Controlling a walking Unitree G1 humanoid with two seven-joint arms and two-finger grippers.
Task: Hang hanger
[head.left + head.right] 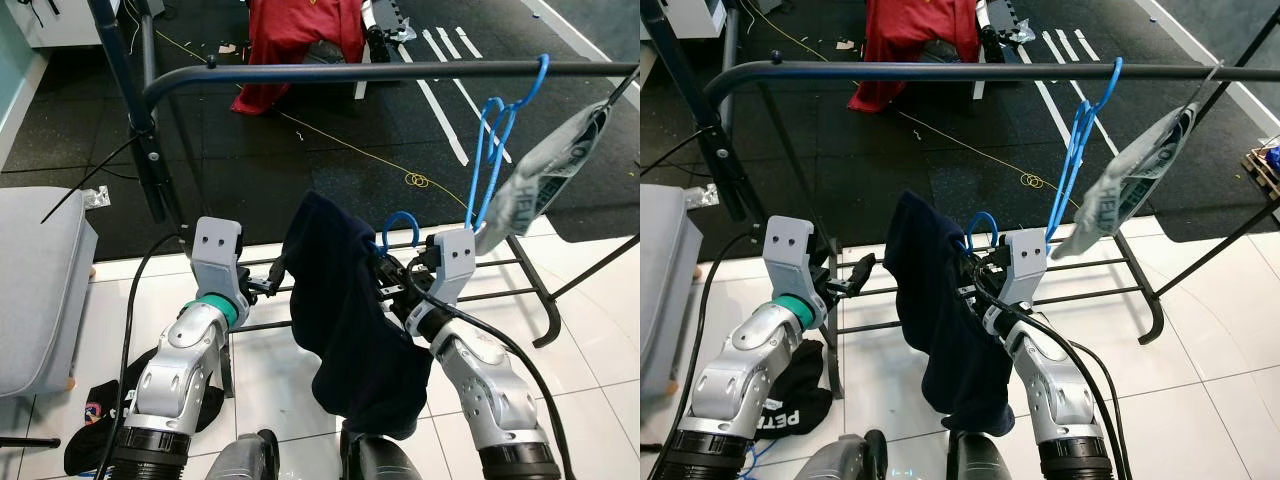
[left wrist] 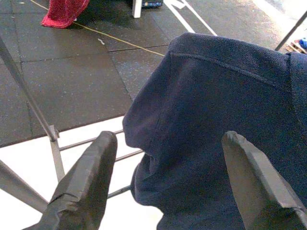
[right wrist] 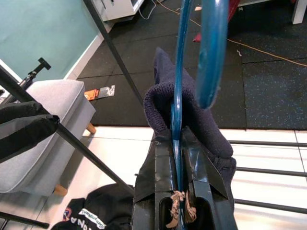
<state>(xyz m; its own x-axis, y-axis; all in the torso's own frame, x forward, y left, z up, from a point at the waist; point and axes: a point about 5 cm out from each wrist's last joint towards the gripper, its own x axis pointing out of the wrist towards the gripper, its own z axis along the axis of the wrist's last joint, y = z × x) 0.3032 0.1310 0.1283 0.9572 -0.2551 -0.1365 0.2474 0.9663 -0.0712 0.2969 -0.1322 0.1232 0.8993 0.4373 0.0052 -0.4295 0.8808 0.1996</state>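
Head views: right gripper (image 1: pixel 392 275) is clamped on a blue hanger (image 1: pixel 398 228) carrying a navy garment (image 1: pixel 350 330), below the rail (image 1: pixel 400 70). Left gripper (image 1: pixel 272 280) hovers just beside the garment's other edge. Left wrist view: fingers (image 2: pixel 86 187) spread wide, empty, before the garment. Right wrist view: fingers (image 3: pixel 160 172) pinch the hanger wire.

Bright, even light; perhaps slight blur

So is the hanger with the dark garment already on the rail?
No, the right gripper holds that blue hanger well below the rail.
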